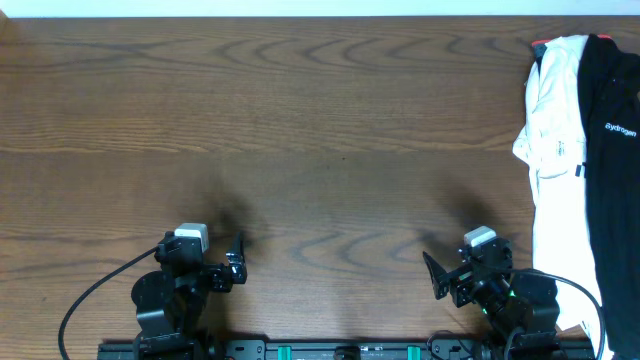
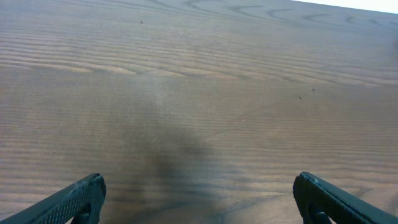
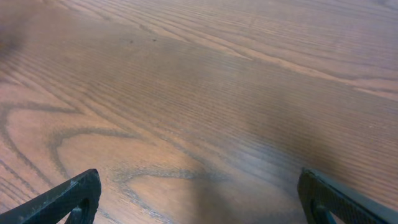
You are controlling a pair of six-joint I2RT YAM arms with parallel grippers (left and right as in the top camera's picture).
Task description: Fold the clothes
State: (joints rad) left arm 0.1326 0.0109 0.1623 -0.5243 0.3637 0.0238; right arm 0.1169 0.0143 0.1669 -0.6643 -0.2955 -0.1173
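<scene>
The clothes, a black T-shirt [image 1: 612, 170] with small white lettering, lie in a pile at the table's right edge in the overhead view, partly over a white garment [image 1: 553, 120]. My left gripper [image 1: 237, 262] is open and empty at the front left, far from the shirt. My right gripper [image 1: 436, 277] is open and empty at the front right, left of the pile. In the left wrist view the open fingers [image 2: 199, 196] frame bare wood. In the right wrist view the open fingers [image 3: 199, 196] also frame bare wood. The shirt shows in neither wrist view.
The wooden table [image 1: 300, 130] fills the overhead view. The white garment runs down the right edge towards the right arm's base. A bit of red [image 1: 537, 44] shows at the top of the pile. A black cable [image 1: 85, 300] loops beside the left arm.
</scene>
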